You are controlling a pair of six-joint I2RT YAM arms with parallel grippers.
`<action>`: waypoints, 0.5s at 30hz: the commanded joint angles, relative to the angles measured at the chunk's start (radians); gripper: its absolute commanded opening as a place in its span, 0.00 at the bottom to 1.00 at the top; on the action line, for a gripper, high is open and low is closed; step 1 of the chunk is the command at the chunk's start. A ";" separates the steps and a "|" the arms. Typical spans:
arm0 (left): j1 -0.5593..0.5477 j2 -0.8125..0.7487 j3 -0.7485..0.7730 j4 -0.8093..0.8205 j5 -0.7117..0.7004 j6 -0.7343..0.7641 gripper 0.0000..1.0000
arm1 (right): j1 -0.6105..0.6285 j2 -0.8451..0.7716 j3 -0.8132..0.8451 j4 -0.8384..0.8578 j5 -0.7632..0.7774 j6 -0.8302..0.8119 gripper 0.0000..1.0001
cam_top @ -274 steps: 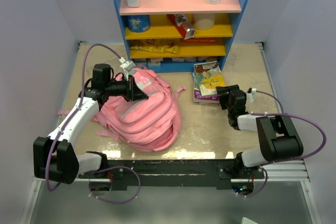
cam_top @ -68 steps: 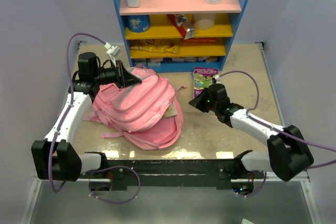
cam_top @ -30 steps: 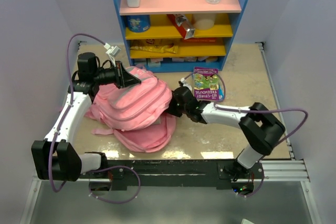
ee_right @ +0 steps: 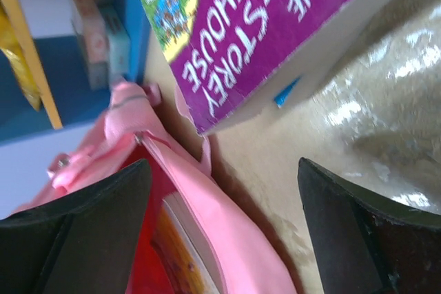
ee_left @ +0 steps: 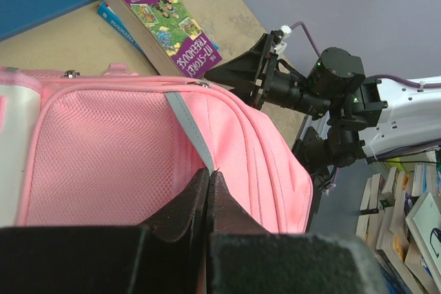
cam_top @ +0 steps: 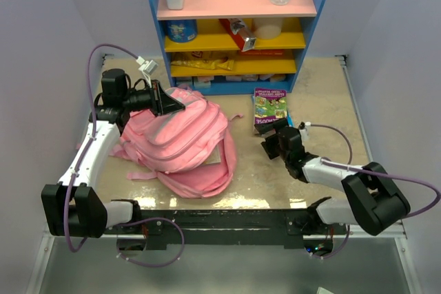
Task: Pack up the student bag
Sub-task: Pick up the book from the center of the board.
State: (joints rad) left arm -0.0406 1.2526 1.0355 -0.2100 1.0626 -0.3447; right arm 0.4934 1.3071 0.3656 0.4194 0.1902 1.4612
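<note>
The pink student bag (cam_top: 185,144) lies on the table left of centre. My left gripper (cam_top: 173,106) is shut on the bag's upper edge by the grey zip strip (ee_left: 189,130) and holds the mouth up. A book sits inside the open bag (ee_right: 182,232). My right gripper (cam_top: 270,144) is open and empty, low over the table just right of the bag, pointing at it. A purple book (cam_top: 271,108) lies flat behind it, also in the right wrist view (ee_right: 275,25) and the left wrist view (ee_left: 165,22).
A blue and yellow shelf unit (cam_top: 234,25) with a pink top stands at the back, holding bottles, a tin and packets. A thin blue book (ee_right: 288,91) lies under the purple one. Grey walls close in the left and right sides.
My right gripper has drawn back out of the bag's mouth to the right and is empty. The bag's flap has been lifted higher. My left arm has risen a little.
</note>
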 commanded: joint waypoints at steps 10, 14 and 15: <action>0.004 -0.028 0.021 0.084 0.077 0.013 0.00 | 0.060 0.161 0.099 0.091 0.201 0.129 0.87; 0.004 -0.027 0.020 0.078 0.083 0.022 0.00 | 0.077 0.216 0.133 0.090 0.229 0.148 0.86; 0.005 -0.028 0.020 0.075 0.083 0.024 0.00 | 0.077 0.222 0.134 0.091 0.233 0.149 0.86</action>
State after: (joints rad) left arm -0.0406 1.2526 1.0336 -0.2127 1.0725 -0.3298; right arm 0.5606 1.5047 0.4526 0.4812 0.3347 1.5642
